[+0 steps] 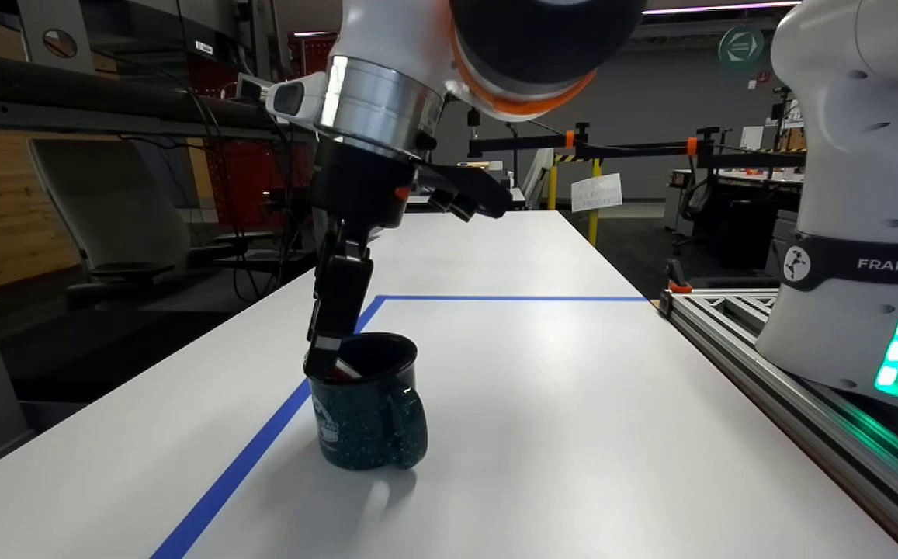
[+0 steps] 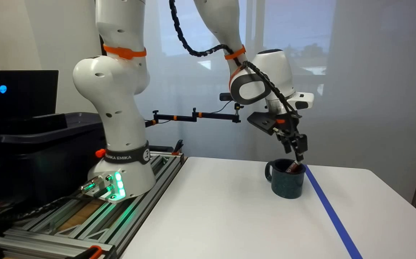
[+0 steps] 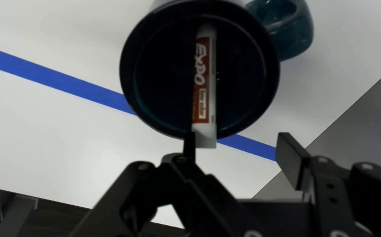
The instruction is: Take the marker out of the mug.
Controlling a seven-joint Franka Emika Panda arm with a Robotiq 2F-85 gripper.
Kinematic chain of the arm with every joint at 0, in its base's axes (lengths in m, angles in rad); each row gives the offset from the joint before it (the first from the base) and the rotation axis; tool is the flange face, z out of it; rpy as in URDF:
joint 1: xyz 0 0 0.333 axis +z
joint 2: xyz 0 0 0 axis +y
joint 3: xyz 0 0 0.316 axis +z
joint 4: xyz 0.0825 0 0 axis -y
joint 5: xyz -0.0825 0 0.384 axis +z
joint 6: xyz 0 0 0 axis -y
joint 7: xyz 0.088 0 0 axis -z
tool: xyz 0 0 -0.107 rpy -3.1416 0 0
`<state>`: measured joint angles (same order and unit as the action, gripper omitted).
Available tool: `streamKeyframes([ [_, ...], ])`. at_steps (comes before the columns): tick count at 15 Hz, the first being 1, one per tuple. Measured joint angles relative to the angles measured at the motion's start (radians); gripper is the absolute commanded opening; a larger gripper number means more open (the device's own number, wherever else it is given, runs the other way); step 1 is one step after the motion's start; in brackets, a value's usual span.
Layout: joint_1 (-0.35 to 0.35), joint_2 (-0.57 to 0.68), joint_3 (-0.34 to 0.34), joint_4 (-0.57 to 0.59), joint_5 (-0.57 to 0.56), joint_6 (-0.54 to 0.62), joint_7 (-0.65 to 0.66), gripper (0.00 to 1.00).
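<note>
The marker (image 3: pixel 206 79) leans inside the mug (image 1: pixel 359 431), its white end past the rim.
The end effector (image 3: pixel 239 151) is spread, one finger (image 3: pixel 189 144) just beside that end, the other well apart; the mug stands upright on the desk (image 1: pixel 573 435), near blue tape (image 1: pixel 241 466).

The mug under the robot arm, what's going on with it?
A white robot arm has its jaws at an upright dark mug on the table. Inside leans an Expo marker, its white end up at the rim. The jaws are open, one close beside the marker and the other well apart from it, so it isn't held yet. The robot arm will probably pinch the marker next and pull it out.
</note>
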<state>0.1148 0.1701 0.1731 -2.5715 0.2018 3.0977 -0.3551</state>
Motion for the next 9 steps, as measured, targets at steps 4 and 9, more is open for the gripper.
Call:
streamKeyframes([
  [4,-0.004,-0.014,-0.033,0.006,-0.062,-0.041,0.048,0.63],
  [9,-0.024,-0.02,-0.091,0.005,-0.16,-0.073,0.124,0.57],
])
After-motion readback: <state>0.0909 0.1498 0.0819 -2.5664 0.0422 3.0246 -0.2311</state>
